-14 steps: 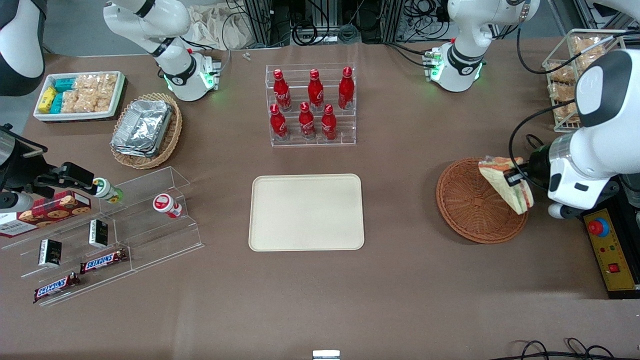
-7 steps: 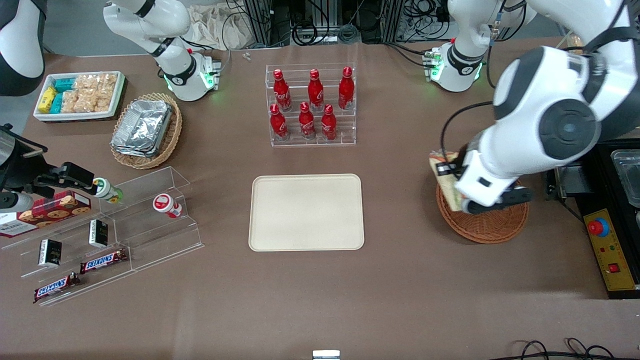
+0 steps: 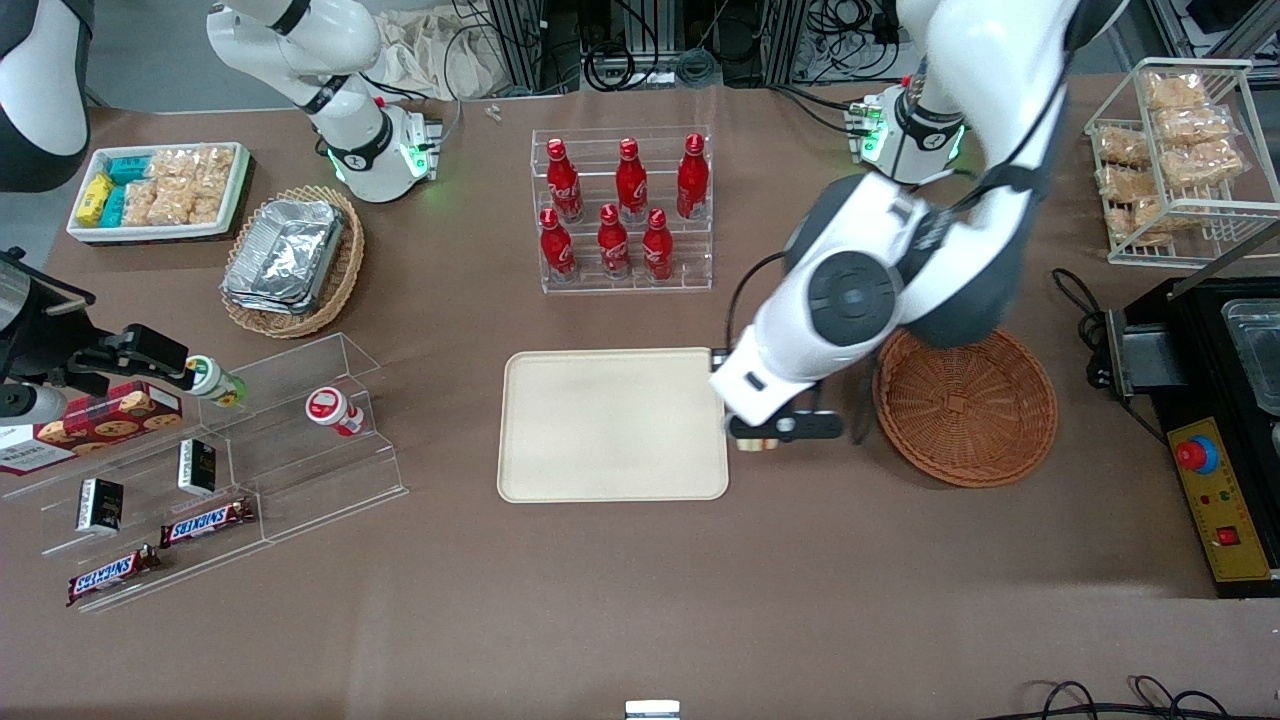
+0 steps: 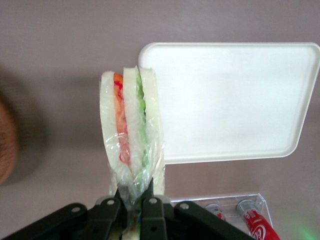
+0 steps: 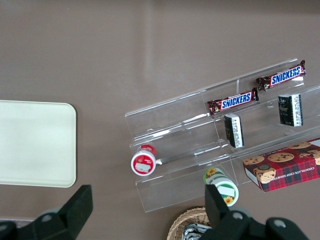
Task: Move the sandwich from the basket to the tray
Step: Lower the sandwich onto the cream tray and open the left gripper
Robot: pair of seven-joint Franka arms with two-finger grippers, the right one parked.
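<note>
Count on the counter:
- Red bottles (image 3: 613, 240): six, in one clear rack (image 3: 700, 280).
- Snickers bars (image 3: 205, 521): two.
- Small dark boxes (image 3: 100, 504): two.
- Cookie box (image 3: 105, 413): one.
- Small capped pots (image 3: 333, 411): two.
- Tray (image 3: 612, 424): one.
- Wicker baskets: two, one round brown basket (image 3: 965, 405) and one tan basket (image 3: 345, 270).
- Foil containers (image 3: 285, 255): stacked, number not determinable.
- Sandwich (image 4: 131, 135): one, pinched in the one gripper (image 4: 134, 200) above the tray's edge nearest the round basket.
</note>
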